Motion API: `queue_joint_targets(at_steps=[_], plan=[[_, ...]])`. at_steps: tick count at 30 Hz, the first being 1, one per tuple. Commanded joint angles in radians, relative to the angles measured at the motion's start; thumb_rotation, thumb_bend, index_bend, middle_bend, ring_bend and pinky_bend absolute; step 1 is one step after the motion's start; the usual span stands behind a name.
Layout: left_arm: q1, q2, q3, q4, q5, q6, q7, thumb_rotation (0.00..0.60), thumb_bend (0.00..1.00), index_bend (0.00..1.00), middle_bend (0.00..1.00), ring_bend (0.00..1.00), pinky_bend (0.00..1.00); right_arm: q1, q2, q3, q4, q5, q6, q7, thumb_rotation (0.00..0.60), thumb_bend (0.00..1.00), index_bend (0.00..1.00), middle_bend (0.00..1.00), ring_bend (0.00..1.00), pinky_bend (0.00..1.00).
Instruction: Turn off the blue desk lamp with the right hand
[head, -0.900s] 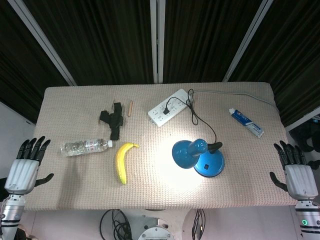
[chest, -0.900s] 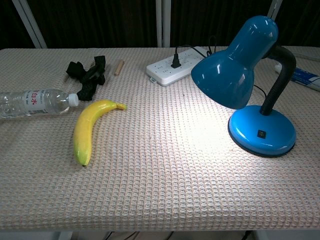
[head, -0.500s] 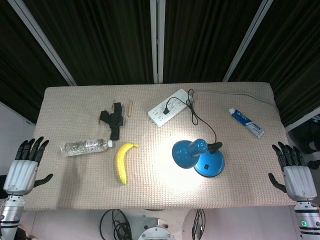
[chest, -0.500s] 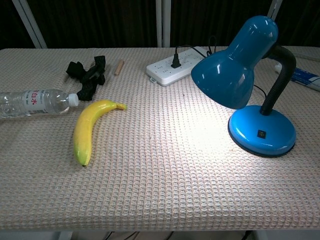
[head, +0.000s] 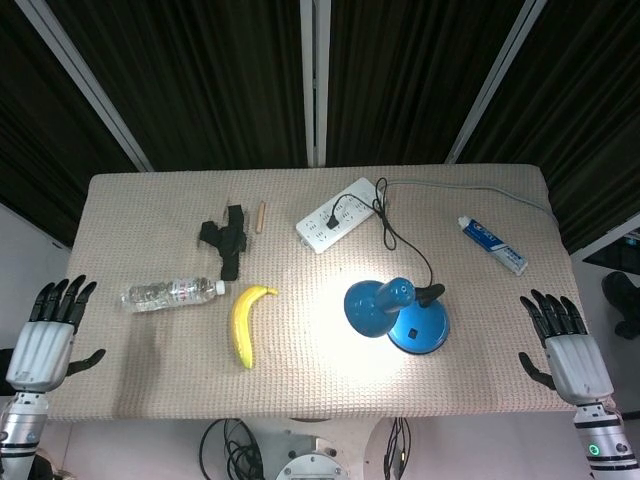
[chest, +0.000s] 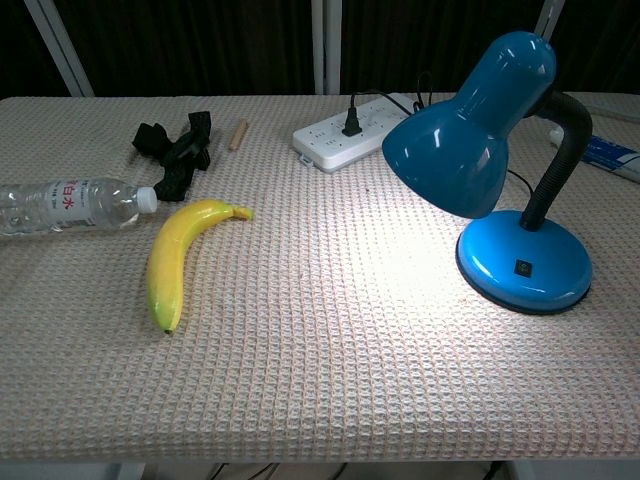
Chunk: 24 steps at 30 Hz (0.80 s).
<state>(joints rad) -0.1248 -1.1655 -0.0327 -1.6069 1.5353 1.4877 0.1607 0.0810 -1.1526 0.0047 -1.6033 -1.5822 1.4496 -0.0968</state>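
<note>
The blue desk lamp (head: 395, 314) stands right of the table's middle, lit, casting a bright patch on the cloth. In the chest view the lamp (chest: 470, 140) has a round base with a small black switch (chest: 521, 267) on top. My right hand (head: 562, 342) hovers open over the table's right front corner, well right of the lamp, fingers apart. My left hand (head: 50, 325) is open off the left front edge, holding nothing. Neither hand shows in the chest view.
A banana (head: 246, 321), a water bottle (head: 170, 293) and a crumpled black cloth (head: 226, 238) lie left of the lamp. A white power strip (head: 336, 214) with the lamp's cord sits behind it. A toothpaste tube (head: 492, 244) lies at the right, a small wooden stick (head: 260, 216) at the back.
My right hand has drifted left, in over the table's right front corner. The left hand has barely moved. The lamp stays lit.
</note>
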Motion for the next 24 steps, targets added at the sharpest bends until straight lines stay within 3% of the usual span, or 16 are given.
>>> queue_joint_targets(at_steps=[1,3,6,8,14,24], plan=[[-0.001,0.0,0.002,0.0,0.002,-0.003,0.004,0.6,0.06,0.02,0.0,0.0,0.0,0.01,0.008,-0.015,-0.02,-0.013,-0.025,-0.005,0.6,0.22,0.0,0.24,0.47,0.57],[-0.001,0.0,0.004,-0.002,0.003,-0.005,0.008,0.6,0.06,0.02,0.0,0.0,0.0,0.022,0.018,-0.027,-0.042,-0.021,-0.056,-0.025,0.6,0.2,0.0,0.47,0.67,0.72],[0.001,-0.002,0.006,-0.002,-0.001,-0.007,0.005,0.6,0.06,0.02,0.0,0.0,0.0,0.04,0.02,-0.042,-0.072,-0.031,-0.1,-0.071,0.6,0.18,0.0,0.69,0.77,0.79],[0.001,-0.003,0.006,-0.002,-0.003,-0.009,0.004,0.6,0.06,0.02,0.0,0.0,0.0,0.055,0.025,-0.051,-0.099,-0.032,-0.136,-0.096,0.6,0.18,0.0,0.78,0.8,0.81],[0.003,-0.005,0.009,0.002,-0.002,-0.01,0.004,0.6,0.06,0.02,0.0,0.0,0.0,0.11,0.022,-0.051,-0.173,0.005,-0.252,-0.212,0.6,0.18,0.0,0.89,0.87,0.85],[0.002,0.0,0.006,0.005,-0.011,-0.014,-0.004,0.6,0.06,0.02,0.0,0.0,0.0,0.206,-0.024,-0.014,-0.233,0.174,-0.429,-0.333,0.6,0.17,0.0,0.88,0.88,0.85]])
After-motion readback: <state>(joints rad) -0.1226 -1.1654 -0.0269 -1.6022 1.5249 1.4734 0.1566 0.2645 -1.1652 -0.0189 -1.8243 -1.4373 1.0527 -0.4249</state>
